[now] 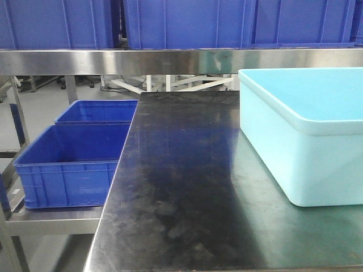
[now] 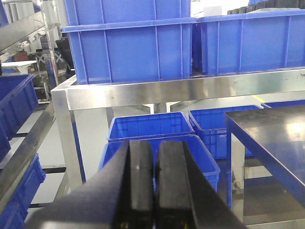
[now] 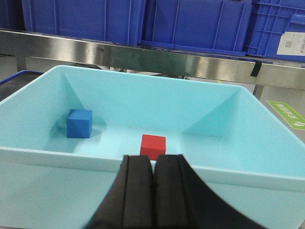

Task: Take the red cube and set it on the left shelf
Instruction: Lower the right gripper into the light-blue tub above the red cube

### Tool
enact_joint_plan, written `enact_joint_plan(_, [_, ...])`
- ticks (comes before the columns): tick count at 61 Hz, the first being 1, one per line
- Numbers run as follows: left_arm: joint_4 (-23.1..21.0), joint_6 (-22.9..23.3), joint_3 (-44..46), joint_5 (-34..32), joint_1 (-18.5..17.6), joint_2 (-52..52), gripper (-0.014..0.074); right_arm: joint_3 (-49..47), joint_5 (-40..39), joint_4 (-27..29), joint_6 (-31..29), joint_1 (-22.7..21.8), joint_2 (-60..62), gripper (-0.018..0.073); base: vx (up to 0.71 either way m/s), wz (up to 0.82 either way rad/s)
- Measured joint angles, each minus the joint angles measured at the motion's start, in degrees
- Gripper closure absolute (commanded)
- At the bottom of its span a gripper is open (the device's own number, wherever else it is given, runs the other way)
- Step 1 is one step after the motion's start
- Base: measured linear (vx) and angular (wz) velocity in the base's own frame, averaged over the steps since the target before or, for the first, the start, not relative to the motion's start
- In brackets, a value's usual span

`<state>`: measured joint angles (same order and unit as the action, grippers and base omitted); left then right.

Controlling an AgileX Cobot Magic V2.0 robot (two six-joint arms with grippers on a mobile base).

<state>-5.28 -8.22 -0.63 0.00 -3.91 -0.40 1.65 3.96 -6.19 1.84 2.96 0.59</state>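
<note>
Sitting flat in the light tub (image 3: 47,155): red cube (image 3: 153,146), blue cube (image 3: 79,123) nearby; left hand (image 2: 155,145), right hand (image 3: 153,161) pinched together, empty.

**Colours in view**

Red is being shown by the red cube (image 3: 153,145), deep blue by the second cube (image 3: 79,123) at its ten o'clock. Pale turquoise is being shown by the tub (image 3: 143,102), glossy black by the table (image 1: 181,187), silver by the left shelf (image 1: 113,61), blue by its bins (image 1: 187,22).
</note>
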Motion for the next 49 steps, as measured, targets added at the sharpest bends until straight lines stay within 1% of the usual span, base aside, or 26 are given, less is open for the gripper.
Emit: enact_joint_plan(49, [0.0,0.0,0.0,0.0,0.0,0.0,0.0491,0.0,0.0,0.0,0.0,0.0,0.0,0.051,0.0,0.0])
